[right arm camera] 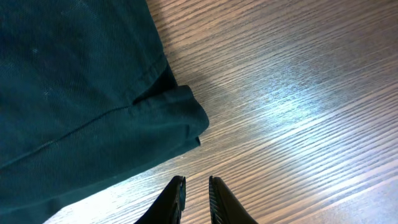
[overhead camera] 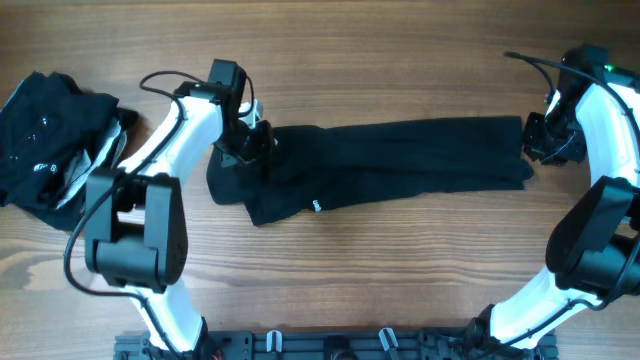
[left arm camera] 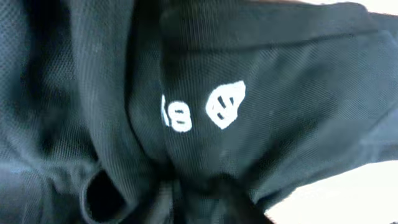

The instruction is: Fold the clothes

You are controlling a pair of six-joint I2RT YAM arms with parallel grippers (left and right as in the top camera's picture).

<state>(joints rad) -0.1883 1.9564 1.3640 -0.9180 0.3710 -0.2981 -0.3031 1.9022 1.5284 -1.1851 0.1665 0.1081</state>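
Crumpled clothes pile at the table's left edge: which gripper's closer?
Left. The left gripper is on the end of the stretched-out garment nearest the pile; the right gripper is at its opposite end.

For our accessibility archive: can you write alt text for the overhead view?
A long black garment lies stretched across a wooden table, with the left arm at its bunched left end and the right arm at its right end. A heap of dark clothes sits at far left.

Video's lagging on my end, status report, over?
Left gripper on black shirt, left end, grip unclear. Right gripper barely open, empty, beside its corner. Clothes pile sits far left, apart.
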